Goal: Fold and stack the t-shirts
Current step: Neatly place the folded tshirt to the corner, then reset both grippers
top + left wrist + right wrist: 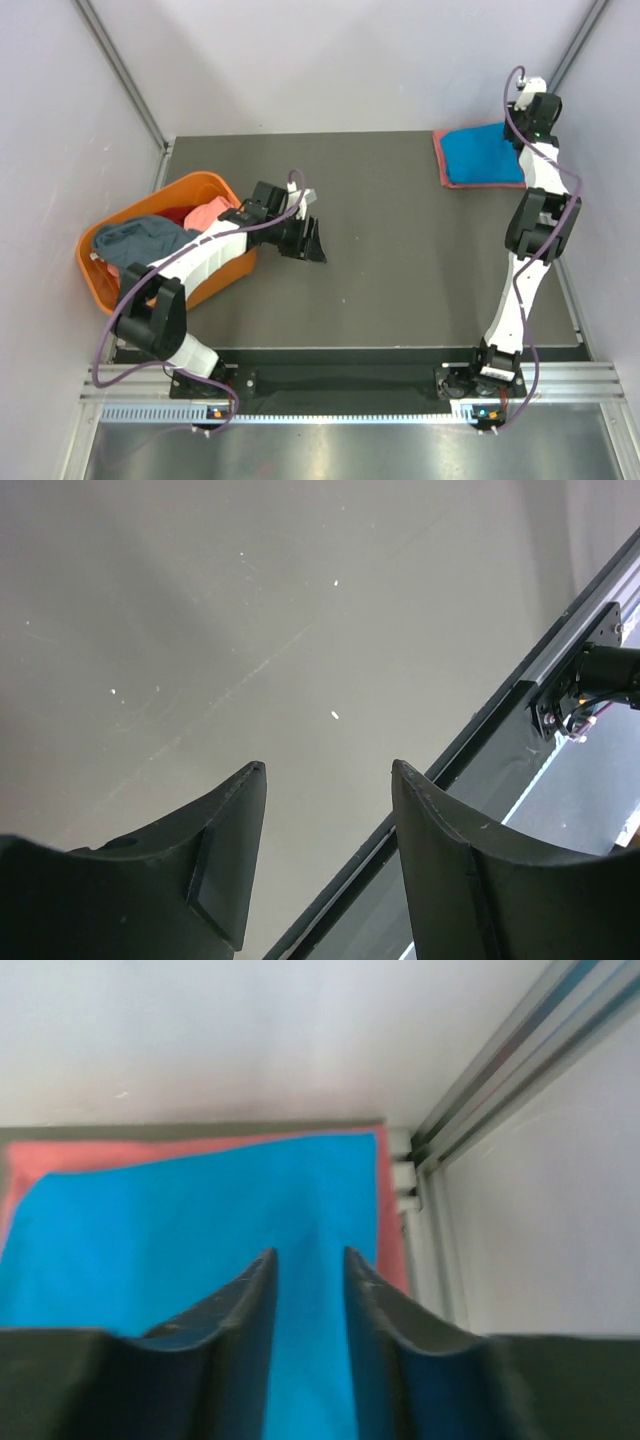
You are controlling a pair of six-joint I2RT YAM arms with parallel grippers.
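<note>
The bright blue t-shirt (485,152) lies folded on a salmon-pink t-shirt (442,168) in the far right corner of the counter (400,260). The right end effector (308,1255) hangs over it, jaws narrowly parted. The left end effector (328,767) is partly open beside the orange basket (100,287) at the left edge, which holds a grey-blue t-shirt (140,240)

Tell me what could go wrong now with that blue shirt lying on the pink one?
1. The right gripper hovers well above the blue t-shirt, barely open; coming down could snag the cloth and spoil the fold.
2. The stack lies at the table's far corner; a tug might skew it off the salmon-pink t-shirt beneath.
3. The grey-blue t-shirt, heaped with others in the orange basket, may come out tangled.
</note>
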